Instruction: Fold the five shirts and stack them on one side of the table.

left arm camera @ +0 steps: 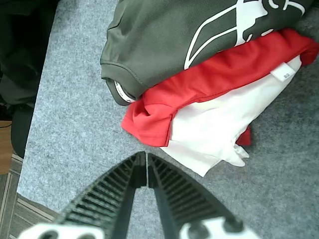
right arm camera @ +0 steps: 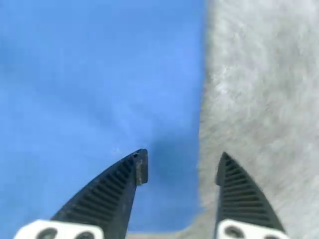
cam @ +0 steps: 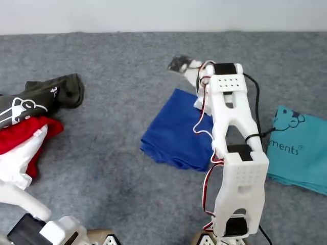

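The left gripper (left arm camera: 146, 162) hangs nearest, closed on nothing, over the grey mat (cam: 102, 178) just short of the pile (cam: 20, 132) at the table's left edge. The olive shirt (left arm camera: 164, 40) lies on top, the red shirt (left arm camera: 209, 79) under it, and the white shirt (left arm camera: 219, 124) lowest, spilling out towards the gripper. The pile looks loose rather than squared. A nudge from that closed gripper would likely drag the white shirt out or slide the olive one off.

Farther in, the blue shirt (cam: 173, 130) lies mid-table, roughly folded, with the teal shirt (cam: 301, 150) well apart to its right. The right gripper (right arm camera: 183, 157) is open at the blue shirt's far right edge, one jaw over the cloth and the other over the mat. Closing there may pinch only the top layer, so a lift would peel the fold open instead of carrying it. A grip this close to the edge could also slip off, or bunch the cloth if dragged (the mat looks rough enough to hold fabric back).

The right arm (cam: 232, 132) covers the blue shirt's right part in the high view. The jaws sit low, close to the cloth, but how many layers meet at that edge cannot be judged. A dark shape (cam: 179, 64) beside the arm's far end is too small to identify. The pile runs off the left edge and the teal shirt off the right, so how neatly either is folded is unclear.
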Available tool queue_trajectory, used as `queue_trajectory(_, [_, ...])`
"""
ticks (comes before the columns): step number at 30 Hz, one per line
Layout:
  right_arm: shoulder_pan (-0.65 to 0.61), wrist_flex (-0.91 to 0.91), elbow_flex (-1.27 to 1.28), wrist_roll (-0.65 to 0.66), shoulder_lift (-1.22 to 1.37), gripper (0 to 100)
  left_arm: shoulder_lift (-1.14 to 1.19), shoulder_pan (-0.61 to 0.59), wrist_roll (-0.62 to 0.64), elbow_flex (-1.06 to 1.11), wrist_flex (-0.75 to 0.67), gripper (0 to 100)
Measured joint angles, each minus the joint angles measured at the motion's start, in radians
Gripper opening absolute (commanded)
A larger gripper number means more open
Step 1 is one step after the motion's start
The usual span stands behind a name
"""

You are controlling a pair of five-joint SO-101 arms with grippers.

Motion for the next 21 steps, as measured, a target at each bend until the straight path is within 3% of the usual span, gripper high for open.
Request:
queue_trajectory(5, [-0.049, 0.106, -0.052, -0.344, -0.075, 25.1, 0.0, 0.0, 0.0, 0.0, 0.0, 2])
queue_trajectory(12, [-0.106, 0.249, -0.057, -0.944, -0.143, 25.2, 0.0, 0.0, 0.0, 0.0, 0.0, 2])
queue_trajectory(17, [-0.143, 0.324, -0.057, -1.157, -0.193, 26.8, 0.0, 0.0, -0.037, 0.0, 0.0, 2])
queue_trajectory(21, [-0.15, 0.324, -0.005, -1.241, -0.275, 42.1, 0.0, 0.0, -0.075, 0.0, 0.0, 2])
